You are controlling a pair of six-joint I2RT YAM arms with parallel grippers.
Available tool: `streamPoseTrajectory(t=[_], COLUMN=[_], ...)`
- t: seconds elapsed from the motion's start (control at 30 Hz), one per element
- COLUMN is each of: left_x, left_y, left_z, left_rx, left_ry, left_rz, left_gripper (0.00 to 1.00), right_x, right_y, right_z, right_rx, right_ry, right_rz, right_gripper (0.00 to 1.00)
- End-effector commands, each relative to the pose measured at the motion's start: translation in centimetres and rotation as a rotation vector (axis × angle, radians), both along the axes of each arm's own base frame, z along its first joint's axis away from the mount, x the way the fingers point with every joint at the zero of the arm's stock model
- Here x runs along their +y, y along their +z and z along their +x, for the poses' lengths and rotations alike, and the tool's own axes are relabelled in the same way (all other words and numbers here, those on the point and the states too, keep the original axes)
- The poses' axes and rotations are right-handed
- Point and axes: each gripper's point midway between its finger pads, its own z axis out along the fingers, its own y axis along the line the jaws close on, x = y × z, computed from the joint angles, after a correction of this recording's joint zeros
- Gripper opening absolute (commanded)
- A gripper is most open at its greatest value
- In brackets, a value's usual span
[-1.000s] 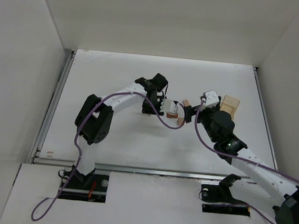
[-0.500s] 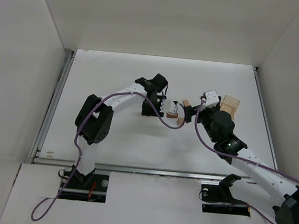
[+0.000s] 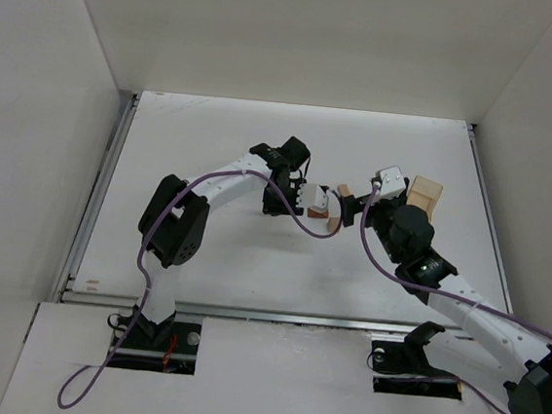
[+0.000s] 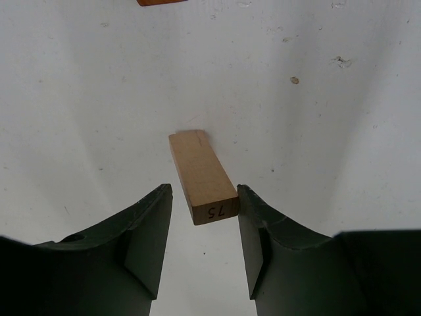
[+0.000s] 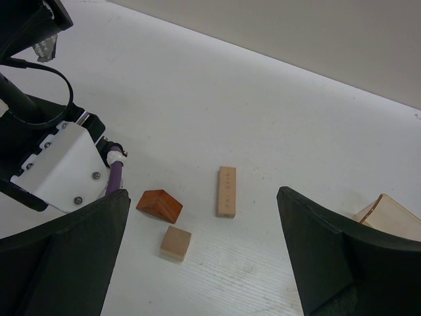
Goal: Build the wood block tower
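Three small wooden blocks lie close together on the white table. They are a slim pale tan post (image 5: 226,191) lying flat, a reddish-brown roof-shaped piece (image 5: 159,205) and a small tan block (image 5: 175,242) that shows a square face. In the top view they sit between the two grippers: post (image 3: 343,191), roof piece (image 3: 317,212), tan block (image 3: 333,223). My left gripper (image 4: 204,191) is open around a tan block marked 75 (image 4: 200,172), which is nearer the right finger. My right gripper (image 5: 202,194) is open wide and empty above the blocks.
A larger pale tan box (image 3: 424,195) stands right of the right gripper and shows at the right edge of the right wrist view (image 5: 388,214). The left arm's white camera housing and purple cable (image 5: 113,172) are beside the roof piece. White walls enclose the table.
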Motion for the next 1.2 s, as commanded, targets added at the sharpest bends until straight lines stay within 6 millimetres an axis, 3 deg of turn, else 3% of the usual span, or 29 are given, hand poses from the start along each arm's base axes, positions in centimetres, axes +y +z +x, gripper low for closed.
streamPoseTrajectory(t=[0.0, 0.53, 1.17], left_x=[-0.9, -1.0, -1.1], left_y=[1.8, 2.4, 2.7], left_z=[-0.1, 0.6, 2.1], left_rx=[-0.011, -0.038, -0.083], left_ry=[0.01, 0.033, 0.069], left_rz=[-0.044, -0.05, -0.06], left_gripper=[0.41, 0.55, 0.55], right_x=[0.1, 0.3, 0.6], right_y=[1.7, 1.7, 1.7], right_z=[-0.1, -0.2, -0.4], right_rx=[-0.039, -0.039, -0.03], right_ry=[0.007, 0.016, 0.036], right_rz=[0.042, 0.042, 0.038], right_gripper=[1.0, 1.0, 1.0])
